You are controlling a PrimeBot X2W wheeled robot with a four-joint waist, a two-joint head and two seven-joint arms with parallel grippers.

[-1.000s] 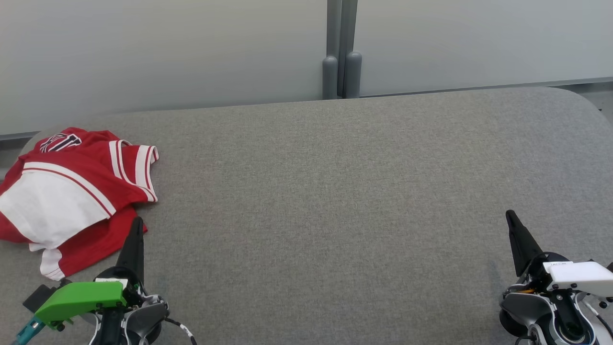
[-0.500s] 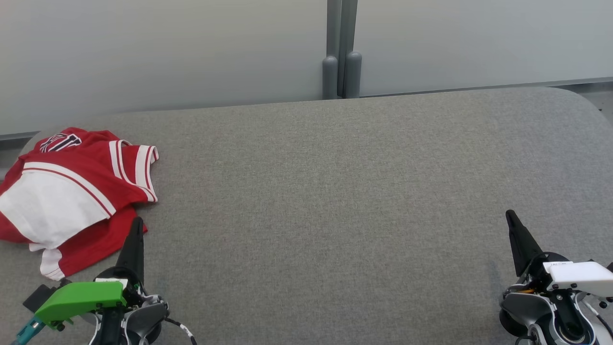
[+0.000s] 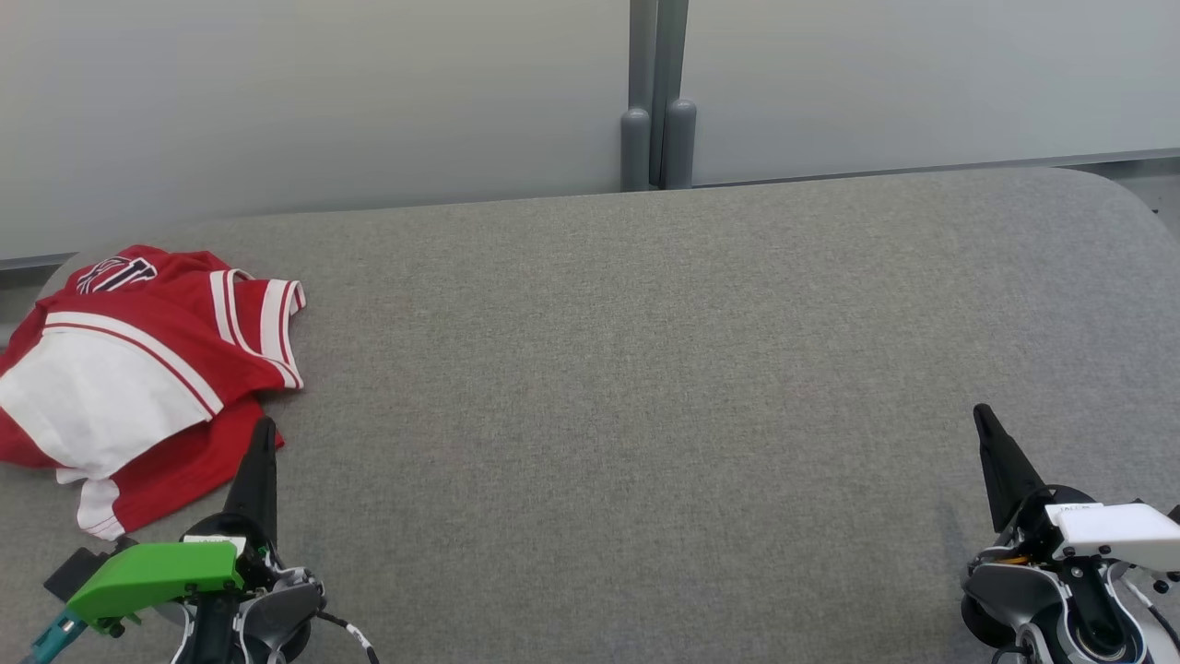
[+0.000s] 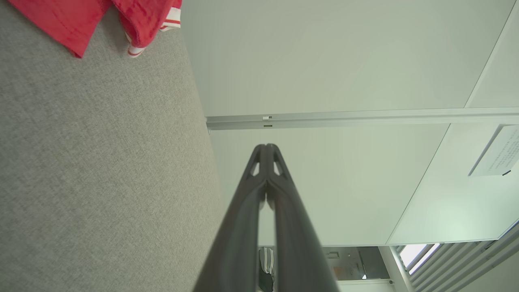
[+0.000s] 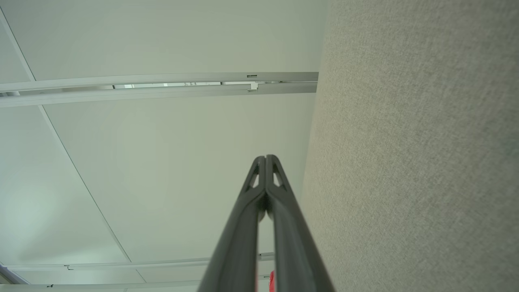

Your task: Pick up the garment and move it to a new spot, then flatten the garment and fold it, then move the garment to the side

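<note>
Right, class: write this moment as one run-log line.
garment: bunched, left end of table | left gripper: shut, empty, near garment | right gripper: shut, empty, far right

The head view looks forward and down across the grey table to the far wall. Both wrist views sit low by its near edge, rolled sideways, facing that wall. Head and left wrist views share the garment.

Left gripper closed, empty; red garment top-left on grey surface.
</note>
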